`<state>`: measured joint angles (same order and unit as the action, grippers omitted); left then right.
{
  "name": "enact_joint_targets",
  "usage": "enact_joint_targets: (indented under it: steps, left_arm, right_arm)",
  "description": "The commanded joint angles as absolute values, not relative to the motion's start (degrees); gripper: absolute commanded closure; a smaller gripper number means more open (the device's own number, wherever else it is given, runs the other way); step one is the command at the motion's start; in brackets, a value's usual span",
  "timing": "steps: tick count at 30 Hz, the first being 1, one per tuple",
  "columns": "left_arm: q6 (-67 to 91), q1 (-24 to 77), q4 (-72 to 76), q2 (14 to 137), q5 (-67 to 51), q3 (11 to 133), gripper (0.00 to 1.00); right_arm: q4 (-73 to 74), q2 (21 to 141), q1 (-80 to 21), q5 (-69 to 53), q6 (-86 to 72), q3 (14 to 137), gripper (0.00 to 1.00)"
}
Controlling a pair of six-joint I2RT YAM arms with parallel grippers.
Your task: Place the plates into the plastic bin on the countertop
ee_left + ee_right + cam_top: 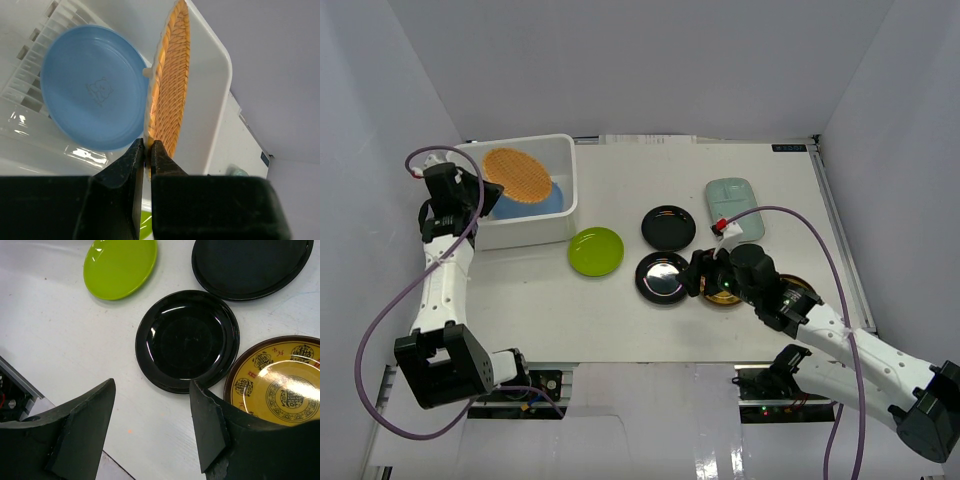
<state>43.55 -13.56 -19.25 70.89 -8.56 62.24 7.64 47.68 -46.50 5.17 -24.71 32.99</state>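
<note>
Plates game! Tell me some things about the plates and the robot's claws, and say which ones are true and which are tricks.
1. The left claw pinches the wicker plate. True.
2. The green plate lies on the countertop. True.
3. The blue plate lies on the countertop too. False: it is inside the plastic bin.
4. The right claw grips the near black plate. False: it is open and holds nothing.

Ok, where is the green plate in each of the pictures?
Top external: the green plate lies beside the bin, off its near right corner, left of centre.
Left wrist: only a green sliver at the bottom edge, under the wicker plate.
Right wrist: top left corner.
Shared landmark: the nearer black plate beside it, seen in the top and right wrist views only.
</note>
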Motion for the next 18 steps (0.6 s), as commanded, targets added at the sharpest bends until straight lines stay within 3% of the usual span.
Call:
enact_joint_targets:
  steps: [1, 11, 15, 18]
  left_arm:
    - [43.2, -14.1, -13.5, 70.7, -8.6, 62.1, 1.0]
    - [41.7, -14.1, -10.6, 74.5, -6.9, 57.0, 1.0]
    - [41.0, -14.1, -10.7, 76.1, -6.5, 55.7, 0.83]
    - [41.0, -14.1, -10.6, 76.1, -6.3, 55.1, 0.58]
  right_arm:
    - [7.4, 48.1, -46.1, 5.0, -23.6, 33.6, 0.33]
    - [7.0, 47.8, -46.1, 5.5, -24.7, 31.7, 0.33]
    - [6.7, 48.5, -46.2, 5.6, -24.7, 31.5, 0.33]
    - [6.4, 48.8, -46.2, 5.9, -24.7, 30.9, 0.33]
